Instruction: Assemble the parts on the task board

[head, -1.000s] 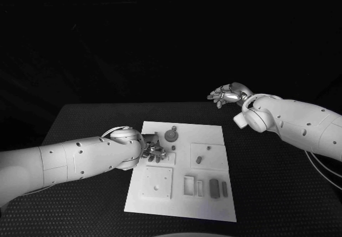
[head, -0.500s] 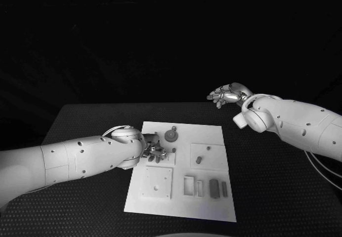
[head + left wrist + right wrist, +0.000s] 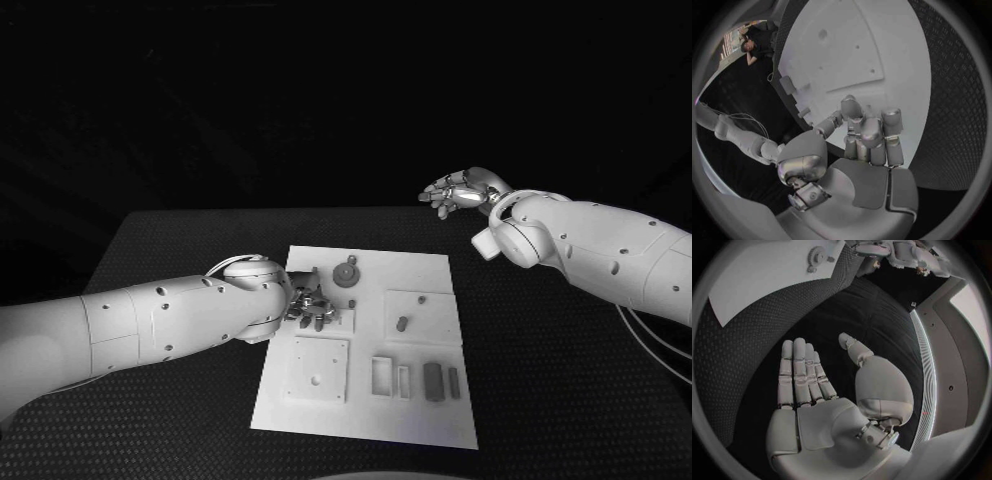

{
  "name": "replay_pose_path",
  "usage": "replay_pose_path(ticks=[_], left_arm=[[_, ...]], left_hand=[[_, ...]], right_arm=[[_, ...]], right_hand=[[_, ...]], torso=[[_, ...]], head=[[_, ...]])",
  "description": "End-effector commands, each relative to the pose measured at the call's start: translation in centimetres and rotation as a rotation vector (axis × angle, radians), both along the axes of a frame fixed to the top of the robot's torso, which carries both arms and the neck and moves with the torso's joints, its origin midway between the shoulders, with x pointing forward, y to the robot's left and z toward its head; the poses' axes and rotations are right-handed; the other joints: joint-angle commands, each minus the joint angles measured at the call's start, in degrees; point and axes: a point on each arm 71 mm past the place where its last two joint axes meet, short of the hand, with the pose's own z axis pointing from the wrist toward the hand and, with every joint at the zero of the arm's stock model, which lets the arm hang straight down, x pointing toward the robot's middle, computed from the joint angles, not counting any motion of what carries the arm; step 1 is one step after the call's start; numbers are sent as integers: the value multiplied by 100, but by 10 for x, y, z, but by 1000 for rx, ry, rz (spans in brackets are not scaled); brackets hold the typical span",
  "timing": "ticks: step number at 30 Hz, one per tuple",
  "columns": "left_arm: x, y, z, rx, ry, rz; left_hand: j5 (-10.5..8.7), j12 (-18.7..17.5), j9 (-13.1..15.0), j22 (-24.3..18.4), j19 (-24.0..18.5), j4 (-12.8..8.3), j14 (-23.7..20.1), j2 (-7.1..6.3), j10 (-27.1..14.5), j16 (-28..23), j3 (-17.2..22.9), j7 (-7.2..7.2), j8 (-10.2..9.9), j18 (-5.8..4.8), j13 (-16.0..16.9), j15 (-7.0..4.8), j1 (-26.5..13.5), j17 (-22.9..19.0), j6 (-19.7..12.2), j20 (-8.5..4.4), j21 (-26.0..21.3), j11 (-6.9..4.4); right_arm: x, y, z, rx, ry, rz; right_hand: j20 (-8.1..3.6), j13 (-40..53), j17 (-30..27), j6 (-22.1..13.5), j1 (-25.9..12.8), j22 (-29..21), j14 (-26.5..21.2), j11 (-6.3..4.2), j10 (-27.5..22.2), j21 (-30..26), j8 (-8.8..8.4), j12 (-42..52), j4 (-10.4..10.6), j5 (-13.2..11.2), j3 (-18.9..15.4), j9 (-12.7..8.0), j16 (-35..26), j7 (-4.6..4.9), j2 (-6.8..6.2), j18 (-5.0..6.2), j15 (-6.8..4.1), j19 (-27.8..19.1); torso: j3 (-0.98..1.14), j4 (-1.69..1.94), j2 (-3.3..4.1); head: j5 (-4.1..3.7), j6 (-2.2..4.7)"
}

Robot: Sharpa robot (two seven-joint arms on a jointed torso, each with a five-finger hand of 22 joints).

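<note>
no readable text, no labels, no numbers on the task board (image 3: 433,270), arms unmarked

left hand (image 3: 316,306): fingers curled down, low; right hand (image 3: 459,190): raised, fingers straight, holding nothing

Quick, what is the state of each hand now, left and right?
Left hand: over the task board, fingers curled in; whether it holds a part cannot be told.
Right hand: open, fingers straight, holding nothing.

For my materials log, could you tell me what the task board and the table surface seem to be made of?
The task board looks like matte white plastic: smooth, evenly pale, with crisp recesses; painted metal is possible. The table seems covered in black textured rubber or mat, given its regular dotted grain.
</note>
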Motion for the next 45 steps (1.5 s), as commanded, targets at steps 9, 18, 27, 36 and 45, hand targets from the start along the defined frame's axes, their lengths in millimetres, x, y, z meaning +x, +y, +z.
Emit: replay_pose_path(ticks=[9,18,27,36,45], left_arm=[[-1,8,-7,46,25,20],[-1,14,-6,16,35,40],[2,15,1,-73,53,94],[9,19,9,-160,85,151],[12,21,10,-175,90,169]], left_hand=[[-16,-28,33,19,-32,235,-7,-301,55,-31,-78,14,32,91,-19,3,-338,-7,-70,-362,-50,8],[-16,-65,35,30,-41,184,-23,-515,39,-52,-40,26,27,103,-63,8,-321,-20,-122,-373,-53,19],[-17,-342,11,-3,-155,313,-177,-976,-149,-351,92,132,-103,88,-302,84,-340,-169,-436,-357,-175,110],[-16,-464,-62,-14,-265,384,-256,-1265,-383,-584,177,351,-444,42,-398,252,-206,-306,-1210,-326,-263,292],[-15,-439,15,-8,-262,398,-237,-1261,-374,-586,202,328,-340,33,-402,236,-101,-313,-1120,-327,-265,272]], right_arm=[[0,1,0,1,3,16],[0,0,0,1,3,14],[0,-1,0,1,4,14],[0,-2,-1,1,6,11],[0,-3,-1,1,7,9]], right_hand=[[41,-14,-8,-31,-69,11,-54,13,-47,-27,22,38,27,41,-18,-7,-6,28,-3,15,4,-10],[42,-20,-8,-34,-70,16,-56,13,-49,-31,21,42,27,42,-19,-9,-6,35,-3,15,5,-10],[44,-28,-9,-38,-74,21,-57,14,-50,-35,20,47,30,43,-22,-12,-6,44,-4,16,5,-8],[45,-36,-10,-45,-79,25,-59,14,-53,-41,17,51,32,44,-25,-15,-6,52,-7,16,6,-8],[45,-40,-10,-49,-79,28,-60,15,-55,-44,15,54,32,45,-25,-17,-6,56,-9,17,6,-8]], torso=[[-1,-1,-1],[-6,3,1],[-3,0,-5],[2,-5,-3],[6,-9,2]], head=[[-5,3],[-16,15],[-18,33],[-5,81],[1,109]])
